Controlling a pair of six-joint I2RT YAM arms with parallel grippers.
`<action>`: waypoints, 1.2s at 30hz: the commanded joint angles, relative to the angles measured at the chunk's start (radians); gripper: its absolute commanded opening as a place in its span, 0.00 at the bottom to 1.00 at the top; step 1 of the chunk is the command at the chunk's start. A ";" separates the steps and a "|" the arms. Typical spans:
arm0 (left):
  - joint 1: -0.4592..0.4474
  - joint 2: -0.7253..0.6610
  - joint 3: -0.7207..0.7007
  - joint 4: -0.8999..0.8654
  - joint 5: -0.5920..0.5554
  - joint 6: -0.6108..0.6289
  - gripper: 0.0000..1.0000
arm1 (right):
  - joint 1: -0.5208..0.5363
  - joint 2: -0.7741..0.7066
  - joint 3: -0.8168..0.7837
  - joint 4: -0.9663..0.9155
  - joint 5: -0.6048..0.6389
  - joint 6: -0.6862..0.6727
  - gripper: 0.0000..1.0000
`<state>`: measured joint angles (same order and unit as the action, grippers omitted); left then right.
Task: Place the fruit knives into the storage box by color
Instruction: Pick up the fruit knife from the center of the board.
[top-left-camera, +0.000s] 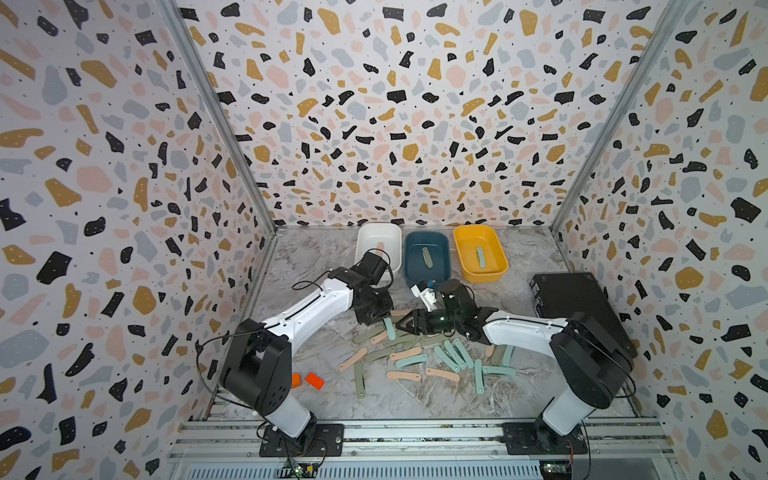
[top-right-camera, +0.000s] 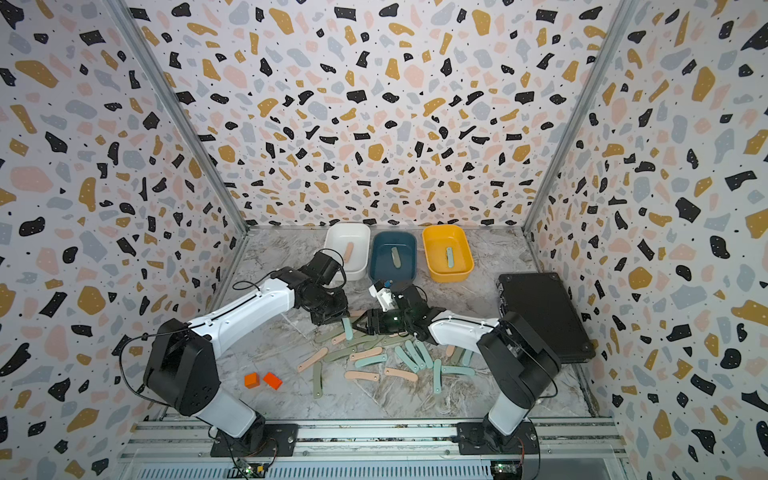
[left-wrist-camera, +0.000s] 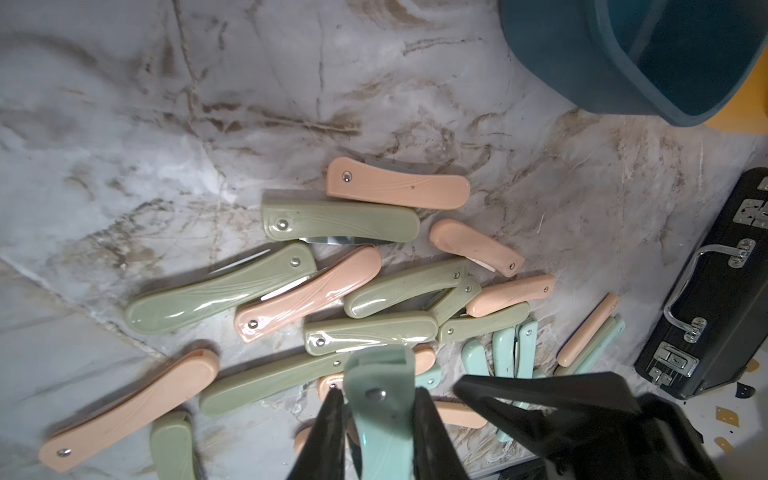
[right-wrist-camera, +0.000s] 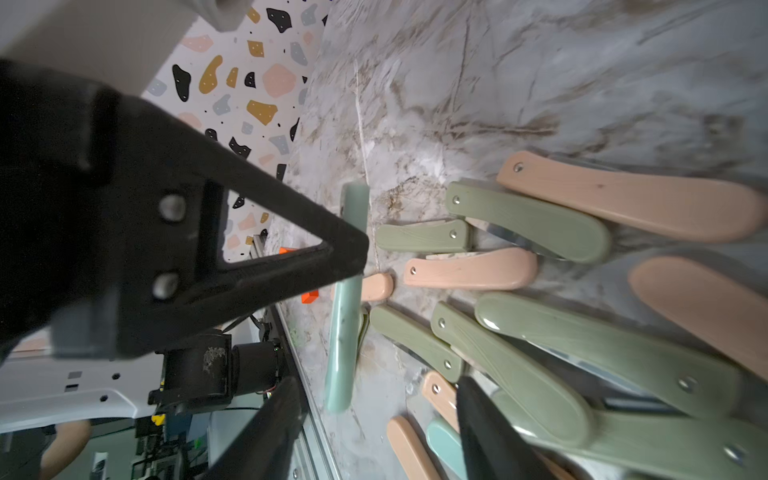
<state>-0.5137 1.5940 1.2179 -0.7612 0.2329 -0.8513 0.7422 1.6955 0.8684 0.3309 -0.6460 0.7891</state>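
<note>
One mint knife (top-left-camera: 390, 328) is up off the pile in both top views, pinched by the left end effector (top-left-camera: 379, 319) above the loose knives (top-left-camera: 409, 353) scattered on the surface (top-left-camera: 316, 257). Its long axis runs roughly front to back, with the free end toward the front rail (top-left-camera: 415, 428). Whether it is level or tilted cannot be told. The right end effector (top-left-camera: 400, 325) sits just beside it, reaching in from the side. The yellow box (top-left-camera: 484, 276) at the back holds one mint knife, so it is judged the destination.

Left wrist view: the left end effector (left-wrist-camera: 377, 392) is clamped across the mint knife (left-wrist-camera: 380, 368), its rivet end showing past the fingertips.

Right wrist view: the mint knife (right-wrist-camera: 345, 332) appears edge-on, gripped about a third along by the left finger (right-wrist-camera: 332, 253). The right end effector (right-wrist-camera: 374, 436) has its jaws apart and holds nothing. The knife's free end lies just ahead of the gap.

Step, as judged: a hand-over from left to right. The next move calls for the right jaws to close squarely on the free end before the left lets go. The right arm would then carry the knife to the yellow box.
</note>
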 joint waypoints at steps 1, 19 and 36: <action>-0.005 -0.032 -0.004 -0.006 0.012 -0.003 0.18 | 0.009 0.035 0.041 0.128 -0.058 0.072 0.54; -0.005 -0.048 -0.021 0.010 0.014 0.017 0.19 | 0.020 0.143 0.078 0.249 -0.125 0.161 0.25; 0.000 -0.133 -0.015 -0.048 -0.034 0.096 0.91 | -0.019 0.069 0.150 -0.119 -0.072 -0.008 0.05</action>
<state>-0.5137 1.5097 1.1931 -0.7670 0.2340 -0.8036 0.7506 1.8381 0.9615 0.4133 -0.7547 0.8921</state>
